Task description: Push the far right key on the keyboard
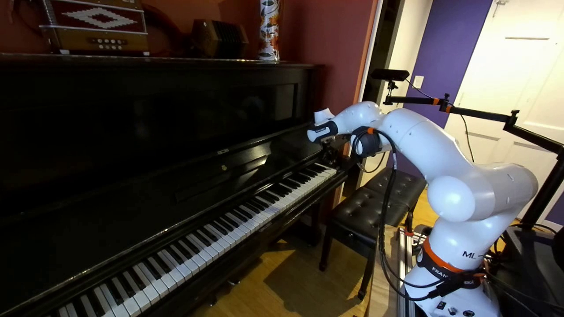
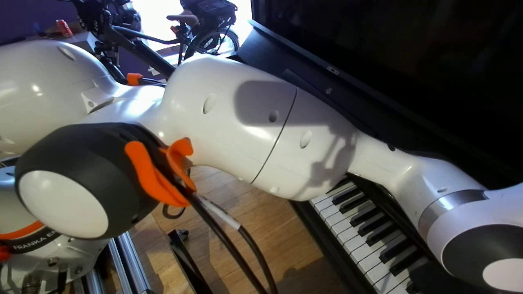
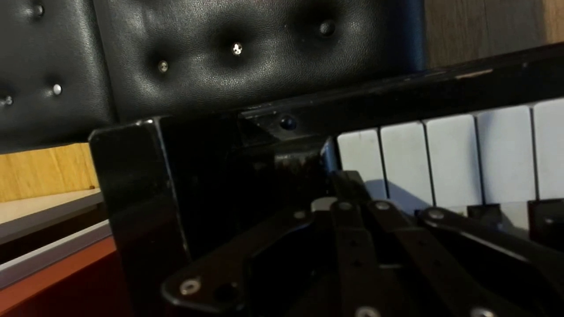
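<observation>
The keyboard (image 1: pixel 207 252) of the glossy black upright piano shows in both exterior views (image 2: pixel 354 245). The far right key (image 3: pixel 360 152) is the white key at the row's end beside the black end block in the wrist view. My gripper (image 3: pixel 351 181) is shut and empty, its fingertips together. The tips lie over the left part of this key and hide some of it; a shadow falls on it and its neighbour. I cannot tell whether they touch. In an exterior view the gripper (image 1: pixel 329 155) is small and dark, pointing down at the row's far end.
A black padded bench (image 1: pixel 374 202) stands in front of the piano's treble end, and also shows in the wrist view (image 3: pixel 211 66). The black end block (image 3: pixel 132 176) borders the last key. A black key (image 3: pixel 546 220) is close by. Cables (image 1: pixel 384 220) hang from the arm.
</observation>
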`<action>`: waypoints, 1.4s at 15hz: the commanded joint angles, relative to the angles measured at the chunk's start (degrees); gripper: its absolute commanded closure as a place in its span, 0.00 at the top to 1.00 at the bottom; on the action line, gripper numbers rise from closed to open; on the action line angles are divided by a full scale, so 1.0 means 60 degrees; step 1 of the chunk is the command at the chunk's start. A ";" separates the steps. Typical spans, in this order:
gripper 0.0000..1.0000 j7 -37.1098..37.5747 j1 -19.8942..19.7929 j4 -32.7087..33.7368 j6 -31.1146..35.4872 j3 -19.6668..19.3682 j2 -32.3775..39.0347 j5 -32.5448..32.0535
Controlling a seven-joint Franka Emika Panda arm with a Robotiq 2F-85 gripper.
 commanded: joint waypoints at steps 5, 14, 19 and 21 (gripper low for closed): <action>0.32 -0.0270 -0.0302 -0.1099 -0.0876 0.0614 -0.1541 0.1011; 0.99 0.0053 0.0318 -0.4393 0.0177 0.0856 -0.3742 0.1548; 1.00 0.0370 0.0793 -0.6452 0.1642 0.0946 -0.4994 0.1720; 1.00 0.0807 0.1145 -0.7313 0.2267 0.0770 -0.5513 0.1496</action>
